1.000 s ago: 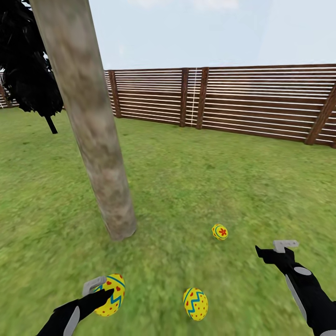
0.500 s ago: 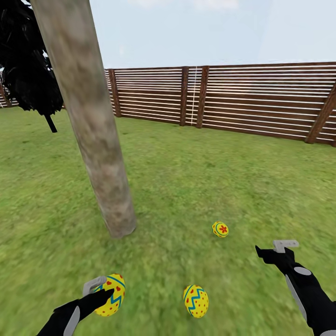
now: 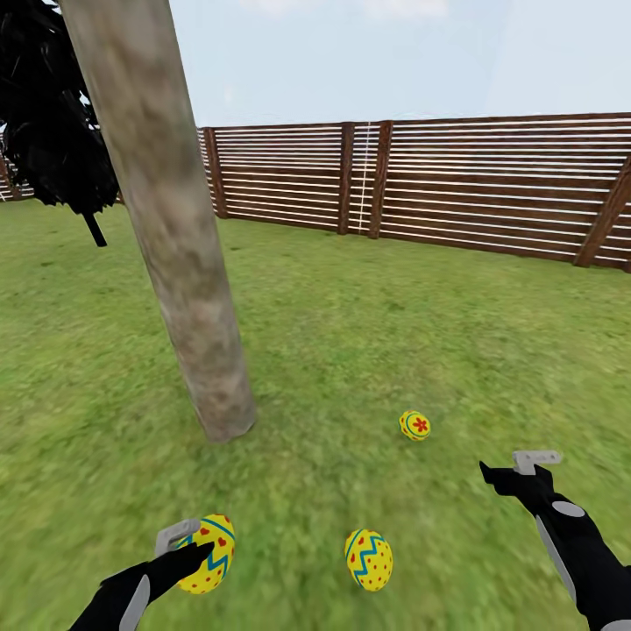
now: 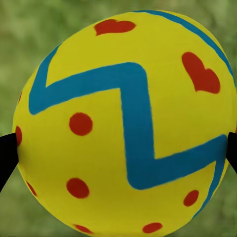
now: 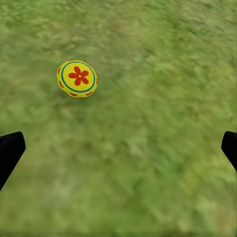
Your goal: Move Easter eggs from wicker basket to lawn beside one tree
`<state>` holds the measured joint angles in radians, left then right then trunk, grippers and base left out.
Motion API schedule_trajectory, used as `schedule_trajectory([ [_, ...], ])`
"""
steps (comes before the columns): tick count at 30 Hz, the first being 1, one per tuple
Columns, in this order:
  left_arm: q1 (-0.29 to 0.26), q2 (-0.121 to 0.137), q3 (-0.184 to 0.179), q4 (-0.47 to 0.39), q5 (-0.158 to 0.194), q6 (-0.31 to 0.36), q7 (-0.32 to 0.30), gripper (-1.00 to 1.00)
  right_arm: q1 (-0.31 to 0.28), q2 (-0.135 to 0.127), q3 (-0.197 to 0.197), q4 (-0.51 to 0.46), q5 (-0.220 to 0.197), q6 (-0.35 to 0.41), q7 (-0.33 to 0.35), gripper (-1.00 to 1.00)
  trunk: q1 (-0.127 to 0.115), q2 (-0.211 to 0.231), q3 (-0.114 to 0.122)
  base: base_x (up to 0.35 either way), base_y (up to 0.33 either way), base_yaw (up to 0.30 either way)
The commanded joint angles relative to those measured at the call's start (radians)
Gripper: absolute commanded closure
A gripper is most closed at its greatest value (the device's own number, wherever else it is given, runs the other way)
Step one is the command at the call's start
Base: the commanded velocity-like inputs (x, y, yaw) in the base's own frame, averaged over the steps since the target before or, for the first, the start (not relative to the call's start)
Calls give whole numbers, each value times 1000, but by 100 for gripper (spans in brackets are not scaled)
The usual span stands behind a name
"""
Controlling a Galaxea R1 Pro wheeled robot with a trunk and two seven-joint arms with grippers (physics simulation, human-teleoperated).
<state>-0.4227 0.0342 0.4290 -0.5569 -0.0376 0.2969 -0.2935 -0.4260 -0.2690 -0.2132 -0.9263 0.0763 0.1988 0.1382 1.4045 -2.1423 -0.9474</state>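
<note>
**Left gripper holding one egg near the tree, two eggs lying on the grass**

Left gripper (image 3: 194, 545) is clamping a zigzag egg (image 3: 210, 553) just above the lawn (image 3: 368, 350); in the left wrist view that egg (image 4: 123, 123) is sitting between the dark fingertips (image 4: 7, 153), jaws closed against its sides. Second zigzag egg (image 3: 368, 559) is lying on the grass between the two arms. Flower egg (image 3: 414, 425) is resting farther out, right of the tree (image 3: 188, 263) base; it is also showing ahead of the right gripper (image 5: 118, 148) in that wrist view (image 5: 77, 78). Right gripper (image 3: 513, 467) is hovering over grass, jaws spread wide, gripping nothing. Wooden fence (image 3: 438, 180) is running along the back, dark conifer (image 3: 48, 114) standing behind the trunk.
</note>
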Motion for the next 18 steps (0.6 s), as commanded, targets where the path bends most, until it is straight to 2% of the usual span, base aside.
schedule_trajectory([
  [1,-1,-1,7,-1,-4,7,-8,100,0,1,-3,-2,8,5,8,-100,4,-8,-4,0,0,0],
  [18,-1,-2,7,-1,-4,4,-7,100,0,0,-3,-4,8,5,8,-100,69,-127,-57,0,0,0],
])
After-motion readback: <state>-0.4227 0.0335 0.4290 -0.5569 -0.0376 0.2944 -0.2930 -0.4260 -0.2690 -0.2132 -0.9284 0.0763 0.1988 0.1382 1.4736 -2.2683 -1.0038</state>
